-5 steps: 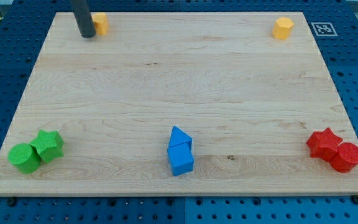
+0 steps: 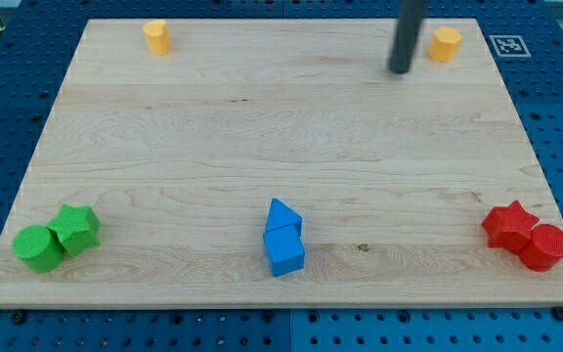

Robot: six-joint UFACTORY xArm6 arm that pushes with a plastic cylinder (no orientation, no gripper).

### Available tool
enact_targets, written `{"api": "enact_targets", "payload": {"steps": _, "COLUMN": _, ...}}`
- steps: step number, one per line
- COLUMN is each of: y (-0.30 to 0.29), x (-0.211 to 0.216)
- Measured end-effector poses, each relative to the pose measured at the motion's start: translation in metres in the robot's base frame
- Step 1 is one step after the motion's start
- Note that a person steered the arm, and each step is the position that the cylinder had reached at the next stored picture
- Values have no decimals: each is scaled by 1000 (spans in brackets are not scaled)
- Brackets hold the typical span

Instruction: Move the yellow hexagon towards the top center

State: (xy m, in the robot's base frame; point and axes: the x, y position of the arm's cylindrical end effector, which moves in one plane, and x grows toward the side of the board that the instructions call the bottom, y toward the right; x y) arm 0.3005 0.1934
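Note:
The yellow hexagon sits near the top right corner of the wooden board. My tip rests on the board just to the hexagon's left and slightly below it, with a small gap between them. A second yellow block stands near the top left corner, far from my tip.
A green cylinder and green star sit at the bottom left. Two blue blocks touch each other at the bottom centre. A red star and red cylinder sit at the bottom right.
My tip has moved from beside the top-left yellow block across the top of the board to just left of the yellow hexagon. No block has moved.

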Motion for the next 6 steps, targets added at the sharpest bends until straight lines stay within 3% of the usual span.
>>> {"api": "enact_targets", "payload": {"steps": 1, "y": 71, "x": -1}}
{"api": "enact_targets", "payload": {"steps": 2, "y": 100, "x": -34}}
{"api": "enact_targets", "payload": {"steps": 4, "y": 106, "x": -43}}
{"api": "enact_targets", "payload": {"steps": 6, "y": 59, "x": -43}}
